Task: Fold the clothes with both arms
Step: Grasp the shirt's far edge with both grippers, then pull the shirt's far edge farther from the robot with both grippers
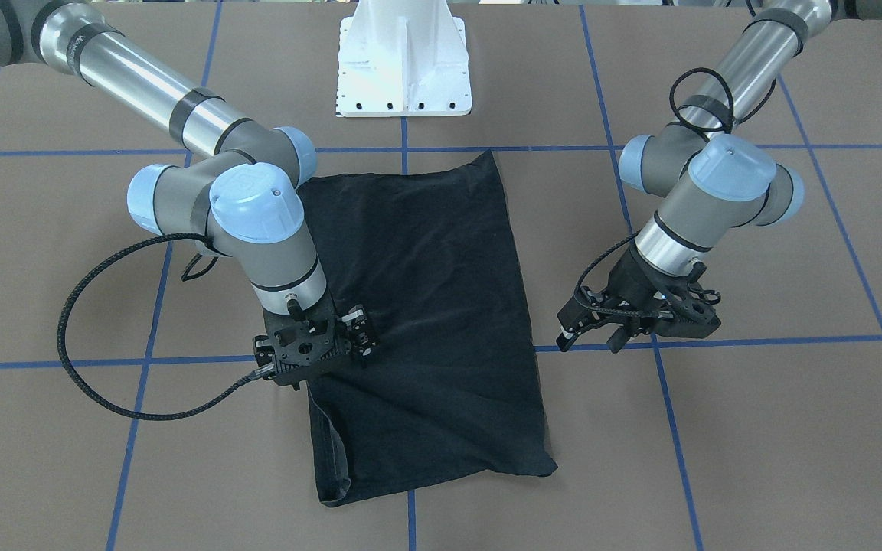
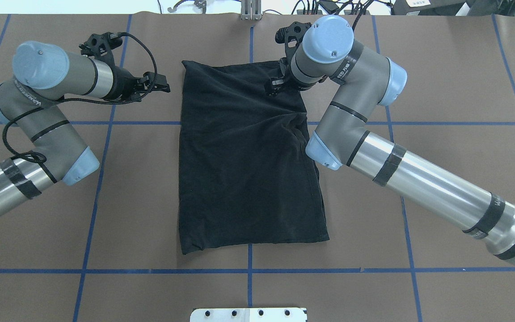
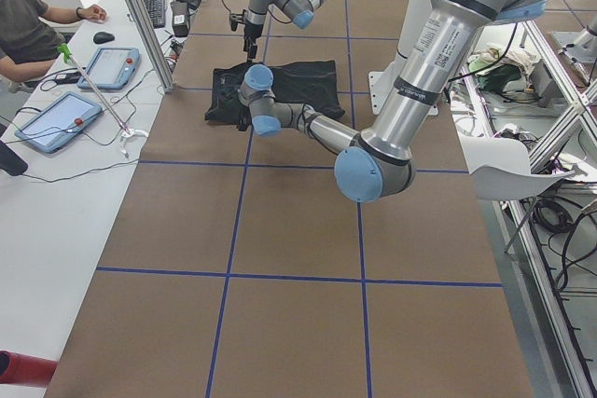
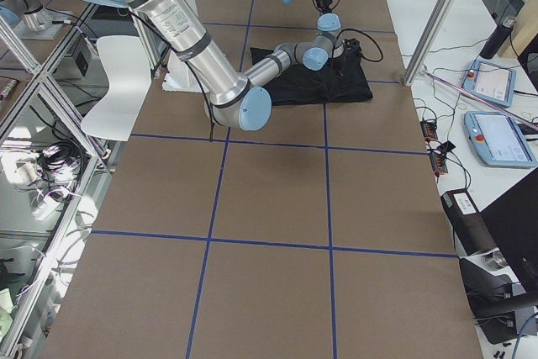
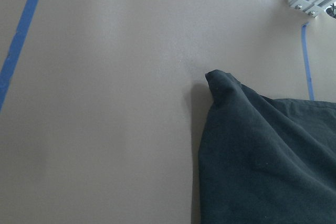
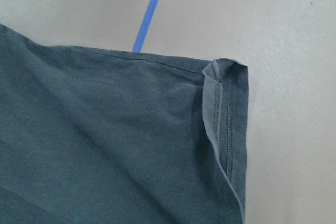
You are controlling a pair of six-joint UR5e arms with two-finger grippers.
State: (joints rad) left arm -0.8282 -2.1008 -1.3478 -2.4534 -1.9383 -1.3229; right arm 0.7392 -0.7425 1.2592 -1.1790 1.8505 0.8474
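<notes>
Bright, even light with soft shadows. The black T-shirt (image 2: 248, 179) loses detail. Left wrist view blows out white at 1 o'clock; both wrist views slightly soft.

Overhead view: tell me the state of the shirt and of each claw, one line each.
Shirt: folded into a long rectangle, lying flat, the hem at one far corner turned over.
Left claw: open, off the shirt beside its far corner, holding nothing.
Right claw: looks open, low over the shirt near its far edge, holding nothing.
</notes>
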